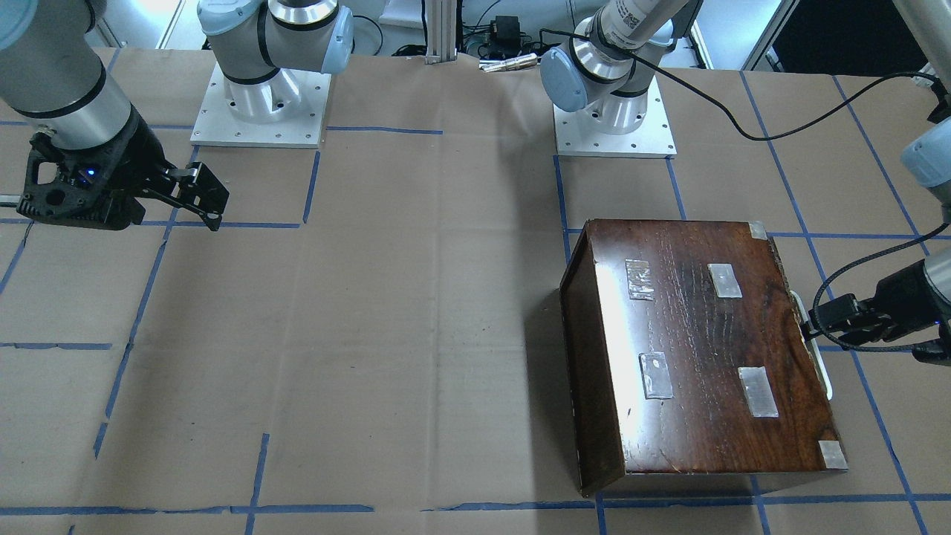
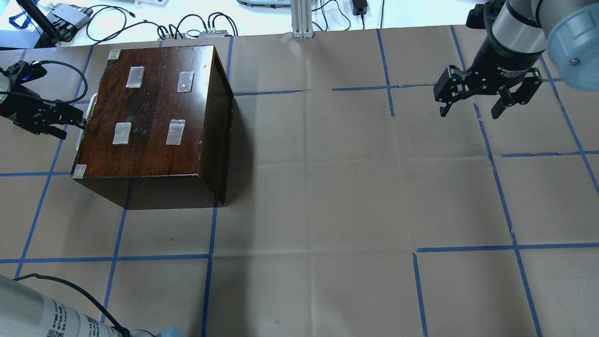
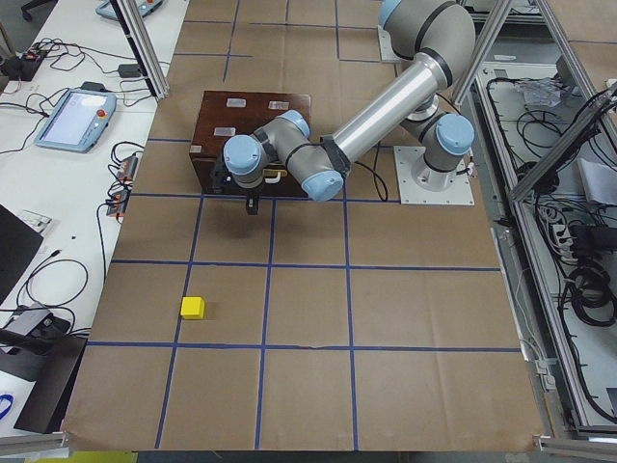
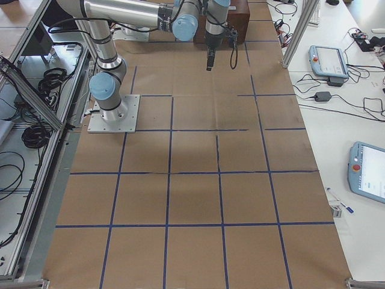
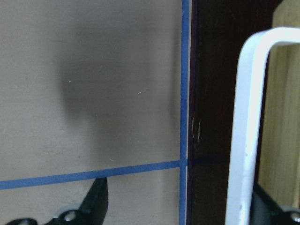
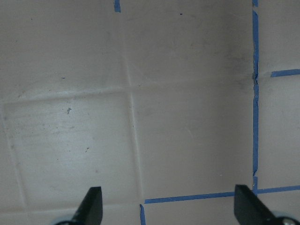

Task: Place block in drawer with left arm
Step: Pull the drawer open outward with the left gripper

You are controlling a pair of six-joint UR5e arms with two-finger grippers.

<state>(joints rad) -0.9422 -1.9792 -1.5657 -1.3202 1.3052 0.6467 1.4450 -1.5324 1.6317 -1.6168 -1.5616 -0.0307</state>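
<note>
The yellow block point(image 3: 193, 307) lies on the brown paper and shows only in the exterior left view, far from the dark wooden box point(image 2: 154, 112). The drawer sits shut in the box. Only its white handle point(image 5: 243, 140) shows, with a dark strip and pale wood behind it. My left gripper point(image 2: 72, 125) is level with this handle point(image 1: 813, 349) at the box's side. In the left wrist view it point(image 5: 183, 211) is open, and the handle stands between the fingers, close to one. My right gripper point(image 2: 470, 107) hangs open and empty over bare paper, far from the box.
Blue tape lines grid the brown paper. The box top carries several tape patches point(image 1: 724, 281). The left arm's loose black cable point(image 1: 713, 111) trails over the table. The two arm bases point(image 1: 260, 111) stand at the robot's edge. Pendants and cables lie on side benches.
</note>
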